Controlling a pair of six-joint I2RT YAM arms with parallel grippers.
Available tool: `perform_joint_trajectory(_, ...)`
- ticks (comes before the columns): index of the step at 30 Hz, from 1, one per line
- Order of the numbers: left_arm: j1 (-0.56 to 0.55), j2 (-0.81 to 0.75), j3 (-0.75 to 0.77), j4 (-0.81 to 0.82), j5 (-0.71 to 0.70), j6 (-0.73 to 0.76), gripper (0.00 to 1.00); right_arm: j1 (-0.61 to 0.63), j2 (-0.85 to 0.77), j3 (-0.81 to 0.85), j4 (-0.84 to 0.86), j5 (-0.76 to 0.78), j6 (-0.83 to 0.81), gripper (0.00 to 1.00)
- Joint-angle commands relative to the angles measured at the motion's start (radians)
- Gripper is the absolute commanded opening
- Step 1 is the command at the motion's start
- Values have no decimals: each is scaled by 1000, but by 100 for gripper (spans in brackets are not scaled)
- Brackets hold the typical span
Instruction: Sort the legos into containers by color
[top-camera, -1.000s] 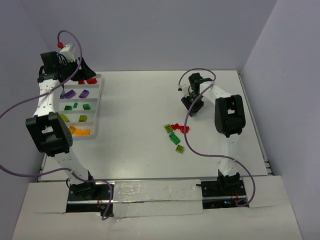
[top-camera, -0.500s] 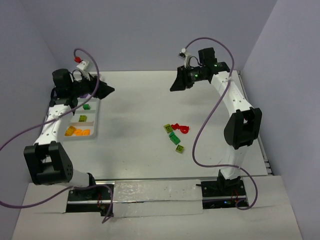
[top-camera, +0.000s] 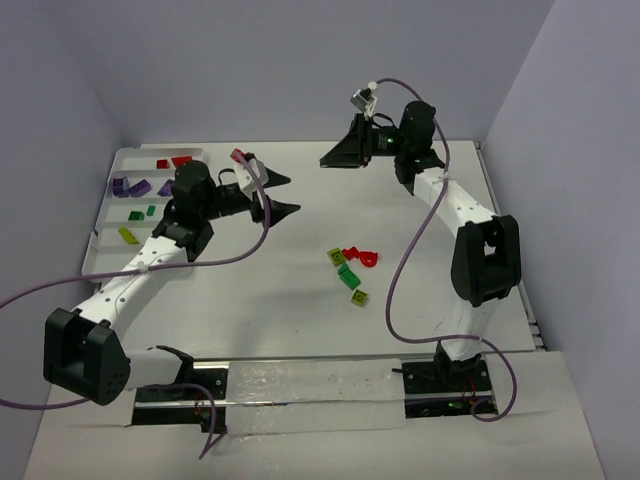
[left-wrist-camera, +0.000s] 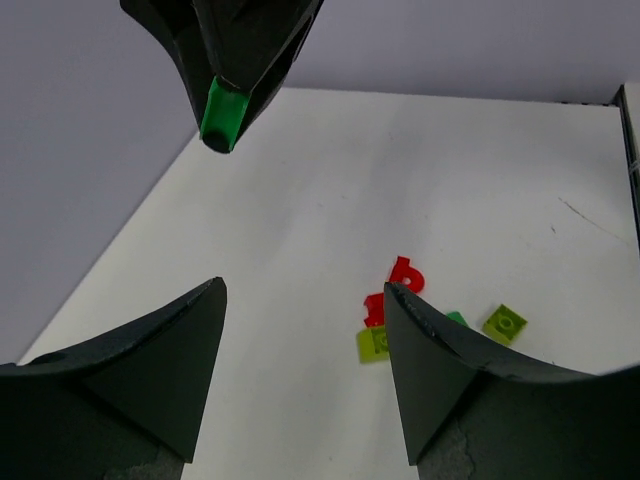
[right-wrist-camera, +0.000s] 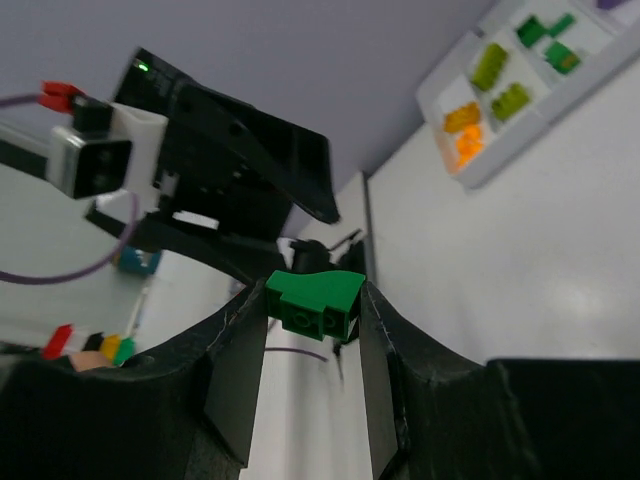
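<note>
- My right pincer (top-camera: 327, 162) is narrow and clamped on one green lego (right-wrist-camera: 315, 298). The brick sits right at the fingertips and pokes out past them, high over the counter (top-camera: 300, 300).
- That grip looks thin to me. A jolt or a slight slackening could let the brick twist out and drop.
- Ahead of those tips, close but not touching, my left pincer (left-wrist-camera: 302, 290) faces it with its jaws wide and nothing between them. I read this as a hand-over being set up.
- The brick is tiny against that wide gap. If the left jaws close off-centre they could flick it away, and if the right lets go early it falls.
- With the two pincers nose to nose, an overshoot would knock fingers together.
- Below and beyond the left pincer lie the loose legos on the counter: two red pieces (left-wrist-camera: 400, 275), two lime ones (left-wrist-camera: 504, 323) and a green one half hidden. A dropped brick could land among them and scatter them.
- Farthest off, behind the left pincer, is the white tray (top-camera: 105, 210) with red, purple, green and lime already in its containers. Those are small and close together, so a careless release could put the green in a neighbouring colour.
</note>
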Motion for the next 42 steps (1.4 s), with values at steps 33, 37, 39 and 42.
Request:
perform_joint_trajectory(33, -194, -7, 52, 175, -214, 204, 49, 94, -93, -67, 240, -97, 161, 34)
perform_joint_trajectory(37, -198, 0, 62, 174, -219, 197, 43, 96, -95, -71, 232, -99, 152, 34)
perform_joint_trajectory(39, -199, 5, 65, 175, -222, 195, 41, 96, -96, -73, 227, -100, 145, 35)
perform_joint_trajectory(42, -201, 10, 70, 173, -227, 187, 38, 98, -97, -74, 222, -103, 140, 35)
